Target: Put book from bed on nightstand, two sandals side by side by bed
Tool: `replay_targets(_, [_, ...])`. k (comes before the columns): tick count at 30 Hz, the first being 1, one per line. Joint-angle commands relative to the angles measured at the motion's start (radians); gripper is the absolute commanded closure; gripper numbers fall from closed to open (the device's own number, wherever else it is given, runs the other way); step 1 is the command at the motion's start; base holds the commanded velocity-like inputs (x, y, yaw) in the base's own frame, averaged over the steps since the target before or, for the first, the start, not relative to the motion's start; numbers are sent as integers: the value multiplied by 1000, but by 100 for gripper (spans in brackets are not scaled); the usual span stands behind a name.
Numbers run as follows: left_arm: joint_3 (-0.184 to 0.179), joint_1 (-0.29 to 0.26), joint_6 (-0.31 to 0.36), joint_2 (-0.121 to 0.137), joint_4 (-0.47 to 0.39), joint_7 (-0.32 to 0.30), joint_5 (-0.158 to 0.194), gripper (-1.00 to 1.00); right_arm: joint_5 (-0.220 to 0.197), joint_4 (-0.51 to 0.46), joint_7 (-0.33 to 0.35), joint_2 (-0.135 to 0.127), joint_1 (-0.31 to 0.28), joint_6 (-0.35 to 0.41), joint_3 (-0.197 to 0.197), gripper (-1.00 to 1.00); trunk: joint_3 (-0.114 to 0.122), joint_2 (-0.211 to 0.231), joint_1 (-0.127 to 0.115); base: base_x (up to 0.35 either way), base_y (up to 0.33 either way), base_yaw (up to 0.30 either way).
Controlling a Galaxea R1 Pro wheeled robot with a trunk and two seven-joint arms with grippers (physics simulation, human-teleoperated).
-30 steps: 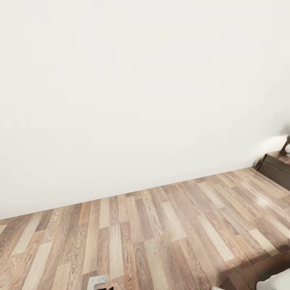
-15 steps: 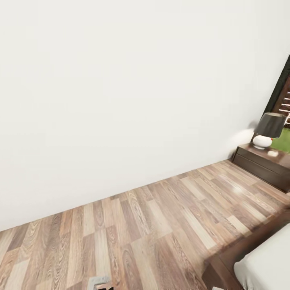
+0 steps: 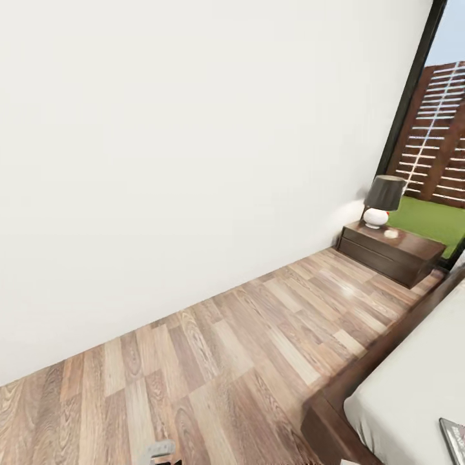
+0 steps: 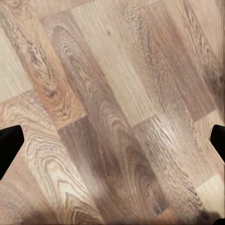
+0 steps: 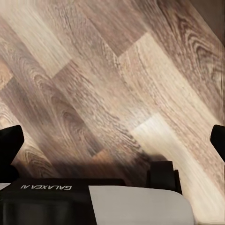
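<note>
While the head view takes in the nightstand [image 3: 391, 253] by the window, the bed [image 3: 413, 381] and the book [image 3: 455, 431] on its mattress corner, each wrist view looks down at plank floor [image 4: 112, 112], left pincer [image 4: 112, 143] and right pincer [image 5: 112, 140] both spread wide.

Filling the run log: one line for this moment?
phase: en route | seen: bed, book at its edge, nightstand, lamp | end effectors: open over floor

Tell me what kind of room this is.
Most likely a bedroom: a low bed with a pale mattress on a dark wood frame, a nightstand carrying a lamp, and a wood-plank floor.
</note>
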Motion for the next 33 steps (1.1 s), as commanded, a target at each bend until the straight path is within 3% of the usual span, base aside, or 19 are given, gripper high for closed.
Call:
replay_targets(1, [9,0,-3,0,0,-2,-10,-100,-8,-2,3,0,0,8,-5,-100,-1,0,0,0,0,-300])
replay_targets(33, [9,0,-3,0,0,-2,-10,-100,-8,-2,3,0,0,9,-5,-100,-1,0,0,0,0,-300])
